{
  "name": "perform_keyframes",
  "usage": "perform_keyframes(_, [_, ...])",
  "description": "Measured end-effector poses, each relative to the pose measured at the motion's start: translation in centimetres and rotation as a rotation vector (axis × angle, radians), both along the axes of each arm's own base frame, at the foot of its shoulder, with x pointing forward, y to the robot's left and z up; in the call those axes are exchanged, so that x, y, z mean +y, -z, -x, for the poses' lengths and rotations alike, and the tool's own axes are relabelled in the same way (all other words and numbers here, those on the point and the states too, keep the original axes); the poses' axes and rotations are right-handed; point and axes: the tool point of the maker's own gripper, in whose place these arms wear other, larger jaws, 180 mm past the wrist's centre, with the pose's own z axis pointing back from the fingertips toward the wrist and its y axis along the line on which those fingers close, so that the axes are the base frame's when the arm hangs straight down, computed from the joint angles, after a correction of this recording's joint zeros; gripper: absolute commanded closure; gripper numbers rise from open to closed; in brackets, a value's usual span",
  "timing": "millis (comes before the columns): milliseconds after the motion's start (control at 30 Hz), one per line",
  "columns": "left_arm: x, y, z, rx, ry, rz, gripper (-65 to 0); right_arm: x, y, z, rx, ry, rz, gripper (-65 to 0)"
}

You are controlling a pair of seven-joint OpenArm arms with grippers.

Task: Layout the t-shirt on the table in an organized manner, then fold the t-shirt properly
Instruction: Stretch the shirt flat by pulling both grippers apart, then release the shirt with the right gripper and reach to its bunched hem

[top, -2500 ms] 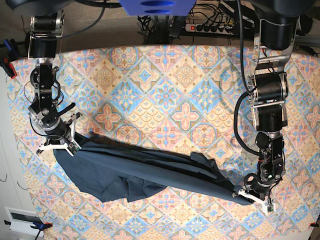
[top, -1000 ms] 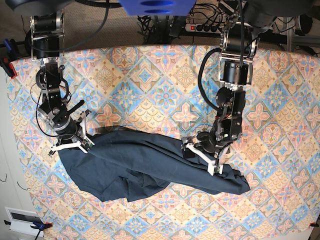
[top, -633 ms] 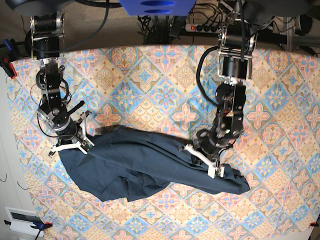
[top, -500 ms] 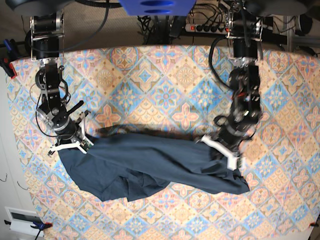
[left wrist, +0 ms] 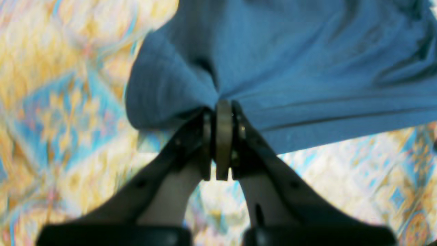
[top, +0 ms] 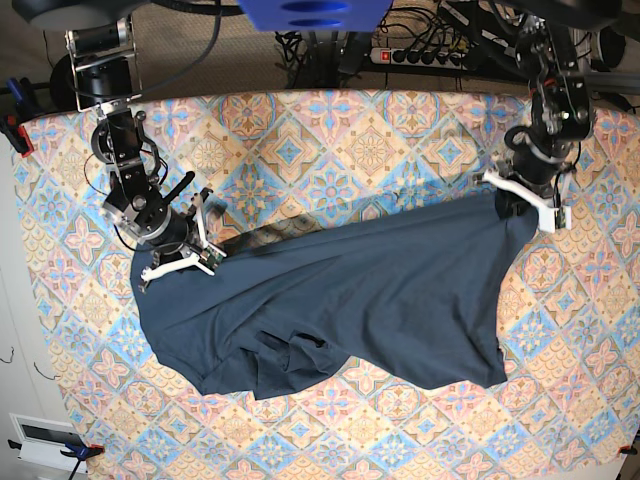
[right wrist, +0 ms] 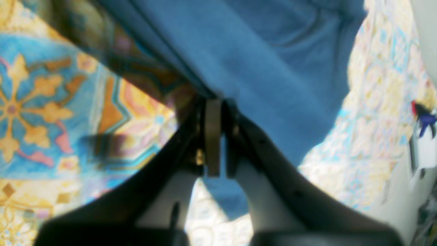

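The shirt (top: 340,300) stretches along the table (top: 330,140) between both pinching grippers: right (top: 178,262) near the left edge, left (top: 525,197) toward the far-right corner.

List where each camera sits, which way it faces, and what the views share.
Base: overhead, looking down on the table; both arms show, the right gripper at picture-left, the left gripper at picture-right.
Left wrist: on the left arm, looking along its gripper, shut on the t-shirt.
Right wrist: on the right arm, looking along its gripper, likewise shut on the shirt.
Shared: all three show the t-shirt and the table.
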Motion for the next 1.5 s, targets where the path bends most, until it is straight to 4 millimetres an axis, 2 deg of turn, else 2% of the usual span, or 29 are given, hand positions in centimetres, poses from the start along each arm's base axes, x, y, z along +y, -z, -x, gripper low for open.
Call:
perform_keyframes(100, [0.6, -0.1, 0.3, 0.004, -0.004, -0.003, 0.0, -0.1, 0.0, -0.1, 0.002, -0.003, 0.006, -0.7])
perform_keyframes(200, [1.3, -0.4, 0.1, -0.003, -0.004, -0.023, 0.0, -0.4, 1.7, 0.4, 0.048, 0.011, -0.013, -0.7])
perform_keyframes(333, [2.0, 0.5, 1.3, 0.097, 0.018, -0.038, 0.0, -1.0, 2.8, 0.9, 0.085, 0.029, -0.002, -0.7])
perform_keyframes(367, [2.5, 0.4, 1.5, 0.104, 0.009, -0.042, 0.0, -1.2, 2.8, 0.9, 0.084, 0.03, 0.002, -0.7])
perform_keyframes(433, [5.1, 0.0, 2.0, 0.121, -0.063, -0.104, 0.0, -2.9, 2.6, 0.4, 0.07, 0.075, 0.078, -0.7])
perform_keyframes(533, [7.3, -0.6, 2.8, 0.148, -0.111, -0.132, 0.0, -3.8, 2.4, 0.4, 0.068, 0.085, 0.089, -0.7])
perform_keyframes(700, [7.7, -0.4, 3.6, 0.224, -0.086, -0.139, 0.0, -3.1, 2.8, 0.8, 0.079, 0.072, 0.072, -0.7])
perform_keyframes(867, [7.8, -0.4, 3.6, 0.228, -0.088, -0.137, 0.0, -1.9, 0.5, 0.2, 0.006, 0.042, 0.063, -1.8])
perform_keyframes(933, [8.0, -0.4, 3.7, 0.232, -0.095, -0.151, 0.0, -1.1, 0.2, 1.1, -0.004, 0.024, 0.051, -6.7])
perform_keyframes(1000, [8.8, -0.4, 3.8, 0.24, -0.11, -0.19, -0.7, -0.6, 1.0, 2.5, 0.032, 0.01, 0.055, -13.9])
perform_keyframes(1100, [9.6, -0.6, 3.8, 0.251, -0.13, -0.238, -9.5, -1.2, 1.7, 3.3, 0.068, 0.039, 0.093, -25.0])
perform_keyframes(1167, [9.8, -1.0, 3.2, 0.231, -0.137, -0.246, -15.5, -1.3, 1.7, 3.3, 0.07, 0.058, 0.094, -29.9])
perform_keyframes(1233, [9.7, -1.4, 2.6, 0.208, -0.135, -0.243, -19.2, -0.5, 1.9, 3.3, 0.075, 0.073, 0.067, -31.4])
perform_keyframes(1333, [9.7, -1.2, 2.9, 0.222, -0.135, -0.242, -20.0, 0.1, 1.9, 2.9, 0.076, 0.09, 0.0, -31.4])
perform_keyframes(1400, [9.8, -1.0, 3.2, 0.235, -0.136, -0.244, -20.3, -1.1, 1.8, 1.9, 0.078, 0.148, -0.004, -31.4])
perform_keyframes(1500, [9.6, -1.1, 2.9, 0.223, -0.132, -0.238, -22.5, -2.4, -0.3, -0.9, 0.038, 0.249, -0.158, -31.6])
